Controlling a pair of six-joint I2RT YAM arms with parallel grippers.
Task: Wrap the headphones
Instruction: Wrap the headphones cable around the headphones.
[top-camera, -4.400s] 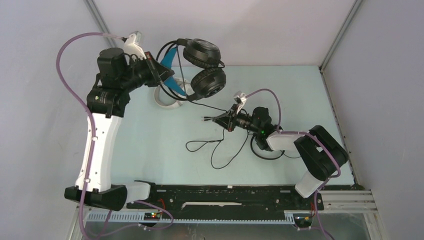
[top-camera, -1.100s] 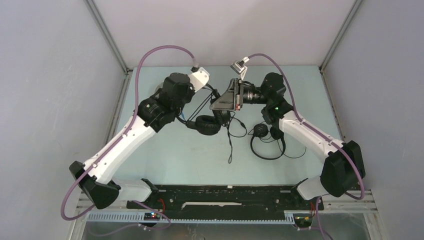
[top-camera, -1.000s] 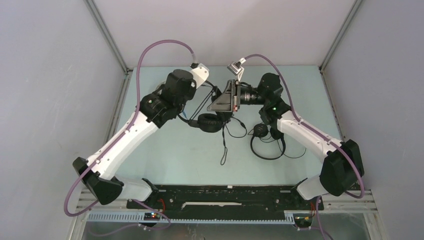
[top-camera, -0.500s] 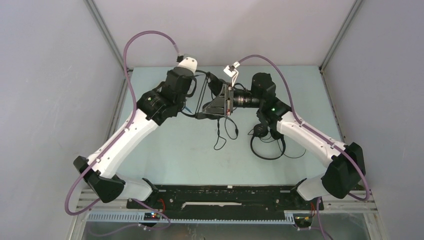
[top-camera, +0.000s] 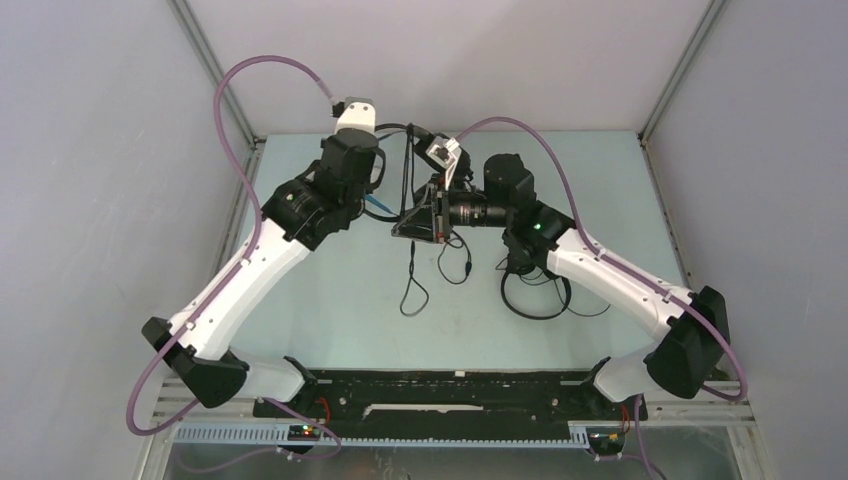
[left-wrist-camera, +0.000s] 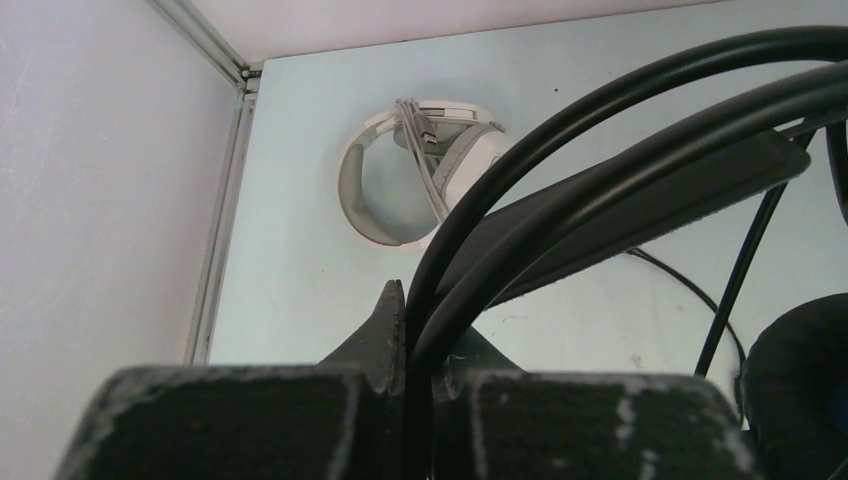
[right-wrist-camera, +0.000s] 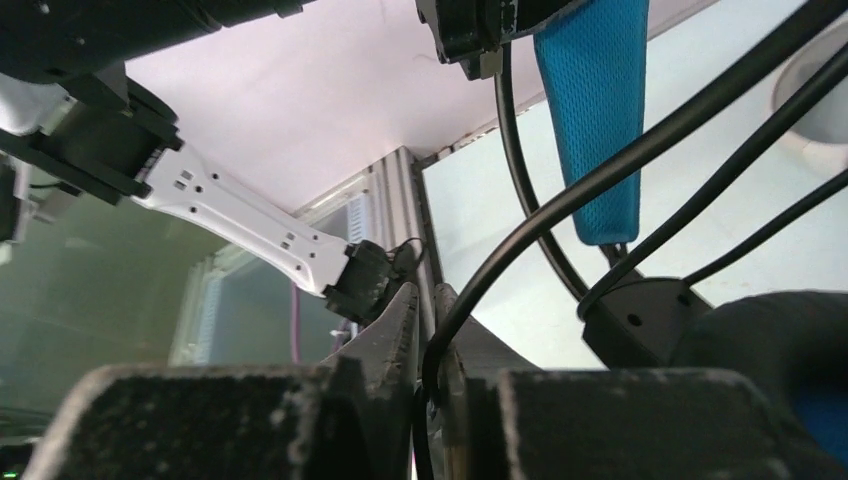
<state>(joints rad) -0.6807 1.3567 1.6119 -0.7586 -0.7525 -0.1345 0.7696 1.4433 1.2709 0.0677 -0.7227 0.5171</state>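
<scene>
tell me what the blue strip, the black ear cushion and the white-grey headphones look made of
Blue strip under the black headband: looks like woven mesh fabric, matte; a fine grid of holes shows. Round black ear cushion: probably soft leatherette over foam, dull and slightly grained. White-grey headphones: most likely smooth hard plastic, judging by the even, faintly glossy surface.

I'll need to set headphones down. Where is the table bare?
Bare: the near middle, between the dangling cable and the black rail; also the far right corner. Crowded: around the slim black headphones on the right, and the white headphones far left.
</scene>
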